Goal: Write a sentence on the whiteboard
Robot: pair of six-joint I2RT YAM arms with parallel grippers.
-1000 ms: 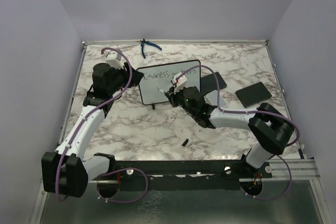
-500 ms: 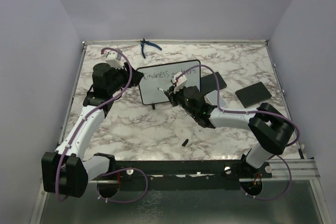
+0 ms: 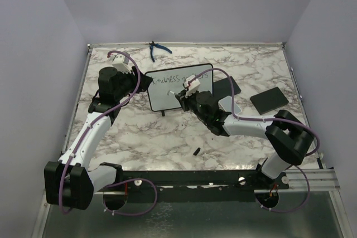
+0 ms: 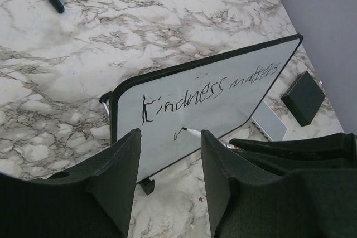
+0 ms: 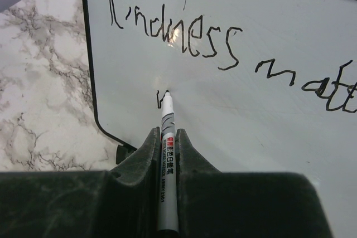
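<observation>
Nearest the arm bases, a small dark piece [image 3: 196, 150], possibly a pen cap, is lying loose on the marbled worktop [image 3: 139, 137]. Just beyond it, a marker [image 5: 167, 116] is being gripped between the closed-in fingers of the right tool [image 5: 166, 137]. The marker's long axis is being pointed straight ahead, away from the tool and at the face of the whiteboard [image 5: 262, 132].

The board is being propped on its small feet in the middle of the worktop, leaning back, with its long side running left to right. The marker tip is being pressed to the lower left of the board, just under the start of the sentence [image 5: 184, 32]. The first line can be read as "Kindness matters"; beneath it only one short stroke is being shown.

The second line is therefore being judged as barely begun. The coming strokes would have to be carried rightward along the board's long axis, with the tip staying on the surface. The right arm is the nearer one and is being used for the writing.

The left tool [image 4: 170, 149] is being held with its fingers apart and nothing between them, near the board's left end but clear of it. Farther off, a black pad [image 3: 269, 98] is lying to the right, and blue-handled pliers [image 3: 158, 50] are lying at the far edge.
</observation>
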